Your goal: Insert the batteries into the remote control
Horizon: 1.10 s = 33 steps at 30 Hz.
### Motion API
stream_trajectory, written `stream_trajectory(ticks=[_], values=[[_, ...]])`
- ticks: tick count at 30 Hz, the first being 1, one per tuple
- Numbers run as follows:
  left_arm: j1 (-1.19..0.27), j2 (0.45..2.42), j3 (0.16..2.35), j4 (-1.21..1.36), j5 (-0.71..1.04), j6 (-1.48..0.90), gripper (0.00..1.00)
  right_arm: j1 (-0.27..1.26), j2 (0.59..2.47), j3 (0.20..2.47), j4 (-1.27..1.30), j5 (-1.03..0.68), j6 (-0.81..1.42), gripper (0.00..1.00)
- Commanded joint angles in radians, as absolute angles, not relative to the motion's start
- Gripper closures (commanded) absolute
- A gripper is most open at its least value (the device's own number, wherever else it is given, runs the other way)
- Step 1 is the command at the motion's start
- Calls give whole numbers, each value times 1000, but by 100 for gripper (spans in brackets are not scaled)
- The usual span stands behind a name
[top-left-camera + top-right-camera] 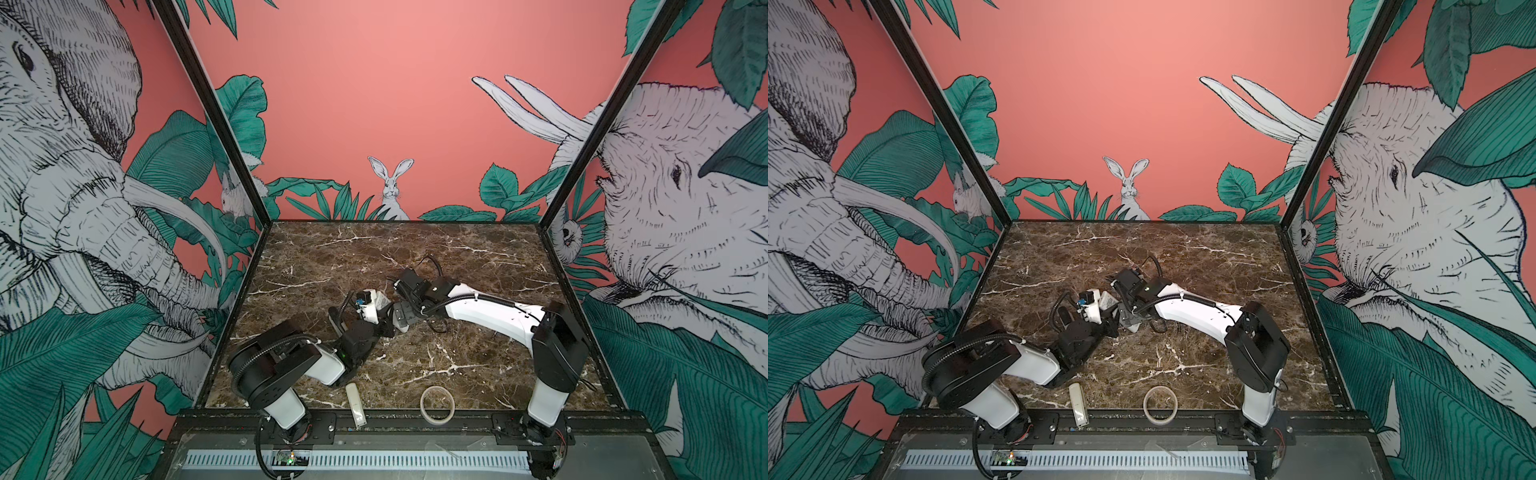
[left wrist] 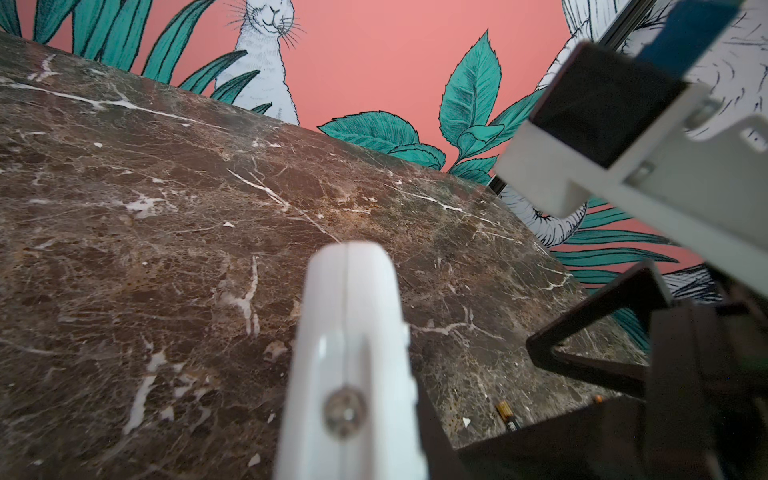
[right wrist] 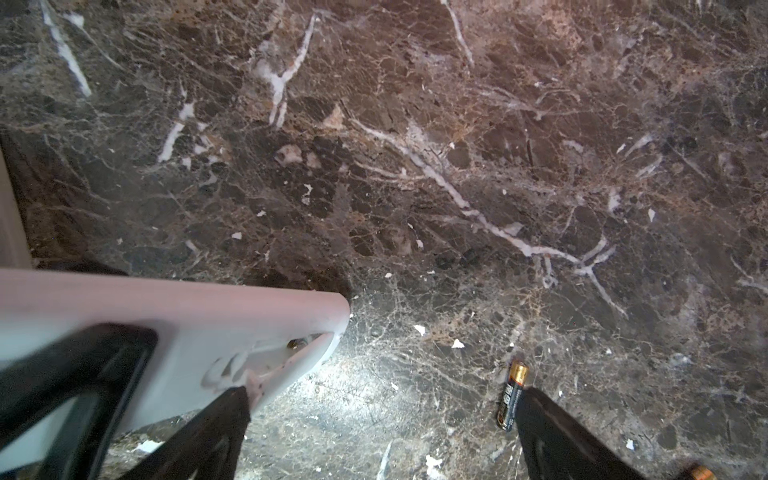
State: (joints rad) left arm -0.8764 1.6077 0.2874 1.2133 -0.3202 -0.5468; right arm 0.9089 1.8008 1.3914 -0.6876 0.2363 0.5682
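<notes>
My left gripper (image 1: 385,320) pinches the remote control (image 3: 187,316), its buttons hidden from me; right gripper (image 3: 380,399) spread beside a battery (image 3: 512,395).

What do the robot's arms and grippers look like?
The left arm and the right arm both have white shells between boxy black joints, with ribbed black cable conduit running along each. A small green light shows on the left arm. The right gripper has black, triangular fingers.
</notes>
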Motion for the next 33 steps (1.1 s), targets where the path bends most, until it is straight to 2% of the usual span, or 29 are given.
stream_trajectory(ticks=[1, 16, 26, 33], values=[[-890, 1643, 249, 968, -288, -512, 100, 902, 1784, 1372, -672, 220, 542, 1], [-890, 1638, 257, 956, -276, -502, 100, 900, 1711, 1351, -562, 177, 475, 0], [-890, 1629, 276, 929, -247, -471, 100, 833, 1529, 1065, -355, 100, 426, 1], [-902, 1635, 290, 926, -239, -452, 100, 799, 1528, 1029, -311, 15, 461, 1]])
